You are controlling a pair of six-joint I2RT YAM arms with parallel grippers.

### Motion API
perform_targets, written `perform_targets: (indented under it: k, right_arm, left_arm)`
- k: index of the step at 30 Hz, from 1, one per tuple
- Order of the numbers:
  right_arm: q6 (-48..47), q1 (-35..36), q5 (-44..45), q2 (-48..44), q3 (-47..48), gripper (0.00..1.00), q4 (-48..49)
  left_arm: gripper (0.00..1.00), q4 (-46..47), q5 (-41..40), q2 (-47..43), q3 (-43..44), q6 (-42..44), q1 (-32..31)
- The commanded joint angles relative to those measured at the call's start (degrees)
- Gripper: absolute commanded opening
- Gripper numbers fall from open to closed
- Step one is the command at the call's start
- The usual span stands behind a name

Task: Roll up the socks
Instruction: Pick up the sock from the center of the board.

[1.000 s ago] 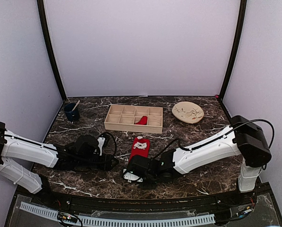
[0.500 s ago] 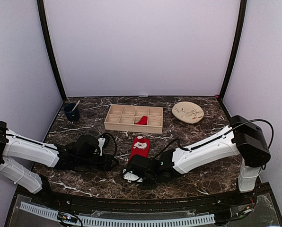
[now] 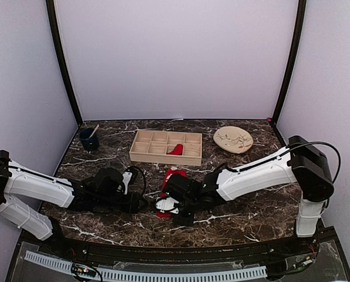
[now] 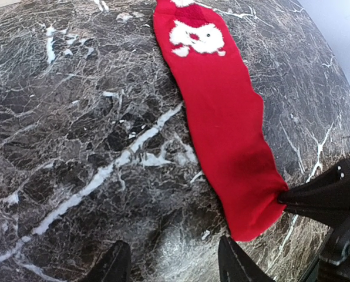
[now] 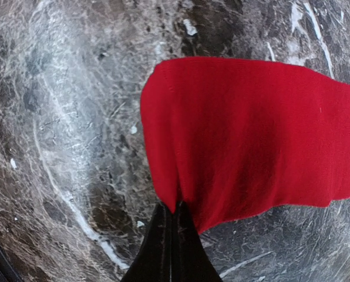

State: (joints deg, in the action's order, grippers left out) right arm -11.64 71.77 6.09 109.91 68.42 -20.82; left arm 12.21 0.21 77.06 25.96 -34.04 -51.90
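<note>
One red sock (image 4: 222, 117) lies flat on the marble, its white Santa patch at the far end. My right gripper (image 5: 175, 208) is shut on the side edge of this sock (image 5: 251, 135) near its plain end, and the cloth puckers at the tips. From above, the right gripper (image 3: 167, 208) and wrist cover the middle of the sock (image 3: 174, 173). My left gripper (image 4: 175, 261) stands open just short of the sock's plain end, holding nothing; it shows in the top view as the left gripper (image 3: 141, 202). A second red sock (image 3: 175, 150) lies in the wooden tray (image 3: 141, 154).
A dark blue cup with a spoon (image 3: 89, 140) stands at the back left. A beige plate (image 3: 233, 140) lies at the back right. The tray sits behind the sock, near the table's middle.
The right wrist has moved away from the near edge and over the sock. Its jaws have closed onto the sock's edge. The left arm has stayed still.
</note>
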Motion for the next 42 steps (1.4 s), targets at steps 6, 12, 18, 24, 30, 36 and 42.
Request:
perform_targets:
  k: [6,12,18,24,30,36,42]
  right_arm:
    - [3.4,-5.2,-12.5,-1.2,3.6,0.00,-1.4]
    - [4.2,-8.7,-22.0,0.6,6.4,0.00,-5.2]
    - [4.5,-11.7,-31.2,4.0,10.1,0.00,-9.7]
    - [4.1,-12.1,-35.3,8.3,13.6,0.00,-14.2]
    - [4.8,-13.0,-39.8,10.3,15.0,0.00,-15.3]
    - [7.1,-15.9,-47.8,10.9,16.3,0.00,-15.6]
    - [9.3,-17.7,-55.1,12.9,16.1,0.00,-15.9]
  left_arm:
    - [0.53,3.1,2.2,0.2,-1.4,2.8,0.4]
    - [0.54,4.7,3.9,0.1,-1.9,3.7,0.4]
    - [0.55,5.7,7.3,0.9,-1.2,6.1,0.4]
    - [0.55,5.8,9.4,0.7,-1.1,7.4,0.4]
    - [0.55,6.6,11.5,-0.8,-2.0,8.3,0.4]
    - [0.54,8.4,14.2,-3.9,-3.7,10.6,0.4]
    - [0.54,9.1,15.8,-6.5,-4.9,12.8,0.4]
